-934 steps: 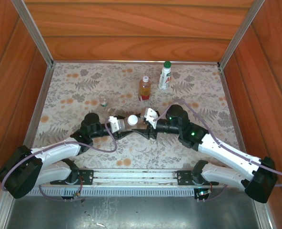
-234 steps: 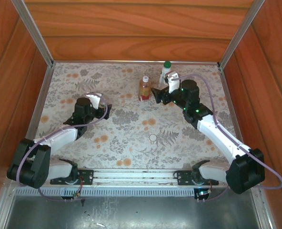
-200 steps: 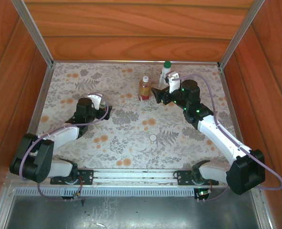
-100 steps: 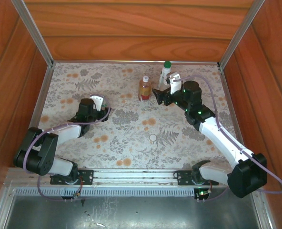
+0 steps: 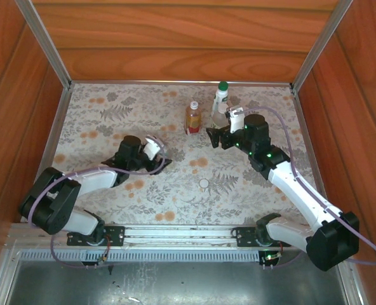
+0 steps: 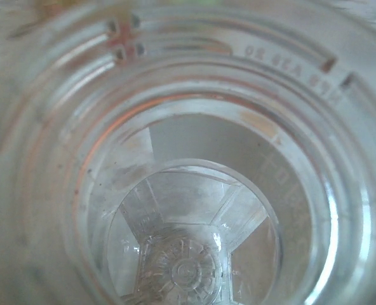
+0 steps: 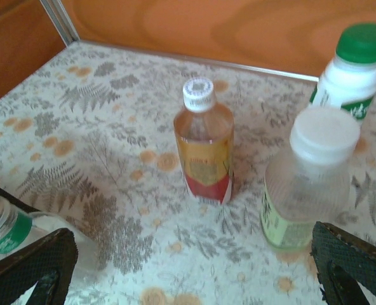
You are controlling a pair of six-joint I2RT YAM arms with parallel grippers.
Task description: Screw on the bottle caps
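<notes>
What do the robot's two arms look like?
The left arm and right arm have smooth white shells with chunky black joints. A thin purple cable loops along each one. Tiny green lights glow on the right arm. The right gripper has black fingers with a criss-cross pattern.

Layout as I logged it from the console.

- Table (image 5: 93,114): I found three bottles upright at the rear, right of centre.
- Rear bottle (image 7: 352,76): farthest back and farthest right.
- Front bottle (image 7: 310,187): just before the rear bottle, slightly left of it.
- Left bottle (image 7: 204,149): left of both, standing apart.
- Right gripper (image 7: 191,270): before that group, fingers spread wide to either side.
- Small bottle (image 7: 23,232): tilted, between the left gripper's (image 5: 157,154) fingers, left of centre, well apart from the group.
- Loose cap (image 5: 204,183): flat on the table, mid-table, between the arms.
</notes>
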